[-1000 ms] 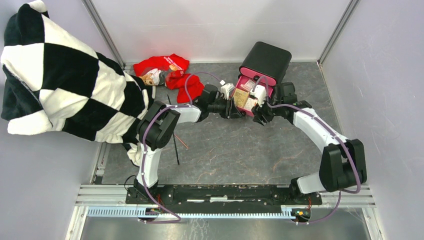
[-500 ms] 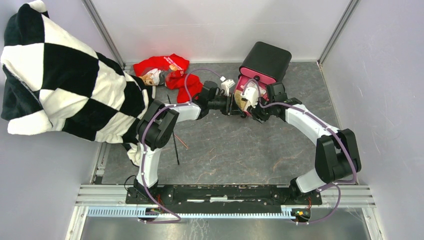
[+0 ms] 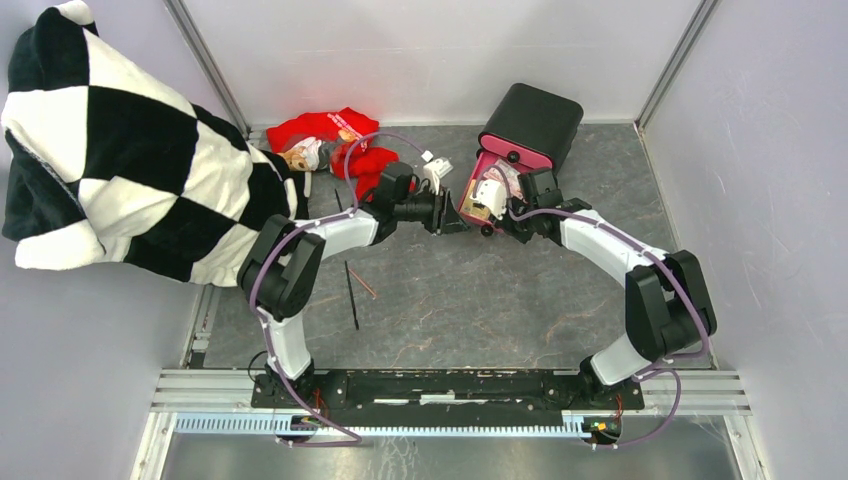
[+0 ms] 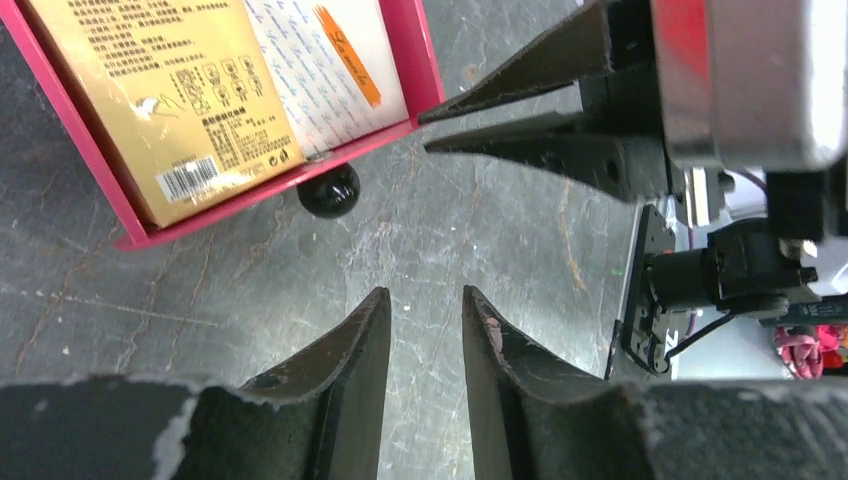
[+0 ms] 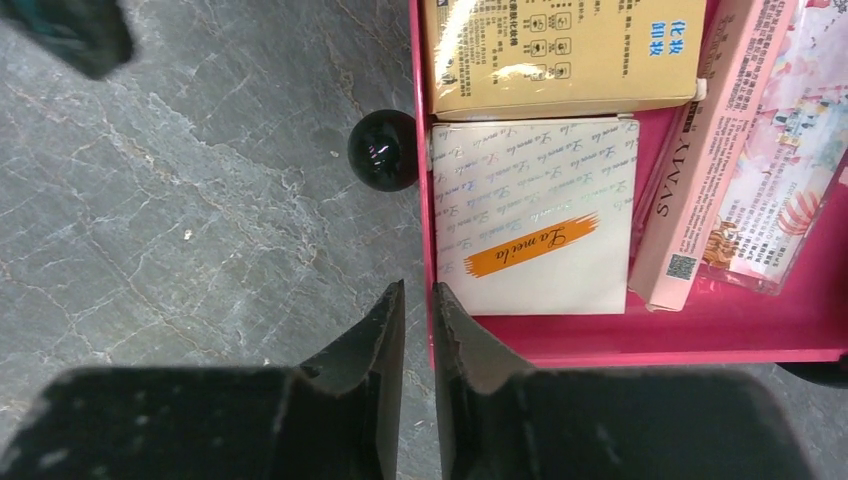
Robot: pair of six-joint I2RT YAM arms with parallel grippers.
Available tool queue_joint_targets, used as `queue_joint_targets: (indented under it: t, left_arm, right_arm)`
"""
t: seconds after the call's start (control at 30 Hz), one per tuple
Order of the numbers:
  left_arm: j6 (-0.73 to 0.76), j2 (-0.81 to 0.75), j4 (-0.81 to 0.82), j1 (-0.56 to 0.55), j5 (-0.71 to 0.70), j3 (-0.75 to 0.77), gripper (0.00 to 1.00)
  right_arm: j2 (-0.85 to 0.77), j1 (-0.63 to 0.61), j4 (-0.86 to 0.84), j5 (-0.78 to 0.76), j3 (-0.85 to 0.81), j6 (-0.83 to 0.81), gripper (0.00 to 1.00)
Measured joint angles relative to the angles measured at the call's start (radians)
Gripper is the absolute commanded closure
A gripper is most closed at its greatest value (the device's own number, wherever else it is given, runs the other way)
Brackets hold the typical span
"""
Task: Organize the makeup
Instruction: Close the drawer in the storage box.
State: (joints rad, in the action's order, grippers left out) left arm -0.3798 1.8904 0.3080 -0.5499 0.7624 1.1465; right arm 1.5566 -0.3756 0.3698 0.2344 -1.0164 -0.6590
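Observation:
The pink drawer [image 5: 428,210] stands pulled out of the black box [image 3: 530,122]. It holds a gold box [image 5: 560,55], a white square card [image 5: 535,215] with an orange stripe, a pink stick box [image 5: 705,170] and a floral packet [image 5: 790,150]. My right gripper [image 5: 417,292] is nearly shut and empty, right at the drawer's front wall below the black knob [image 5: 383,150]. My left gripper [image 4: 425,300] is slightly open and empty over the floor, just in front of the drawer [image 4: 270,190]. A black pencil [image 3: 351,296] and a brown pencil [image 3: 364,284] lie on the floor.
A red cloth [image 3: 340,140] with a tan and white item [image 3: 298,156] lies at the back left. A black-and-white checkered blanket [image 3: 120,160] hangs over the left wall. Grey walls close in the back and the right side.
My right gripper has come down a little, and the pink drawer has stayed in place. My left gripper has backed away to the left.

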Motion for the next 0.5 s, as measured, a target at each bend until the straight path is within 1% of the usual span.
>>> queue_joint_targets:
  t: [0.13,0.43,0.47,0.5]
  left_arm:
    - [0.073,-0.052,-0.05,0.005,0.0,-0.043,0.6]
    - [0.26,-0.172,-0.137,0.005,-0.048,-0.118,0.59]
    - [0.277,-0.181,-0.143,0.005,-0.054,-0.121,0.59]
    - [0.296,-0.191,-0.149,0.005,-0.058,-0.124,0.58]
  right_arm:
    - [0.009,-0.004,-0.019,-0.023,0.0,-0.001,1.0]
    - [0.01,-0.011,-0.024,-0.051,0.0,0.016,1.0]
    - [0.009,-0.011,-0.024,-0.052,0.0,0.018,0.99]
    - [0.007,-0.011,-0.023,-0.051,0.0,0.019,0.95]
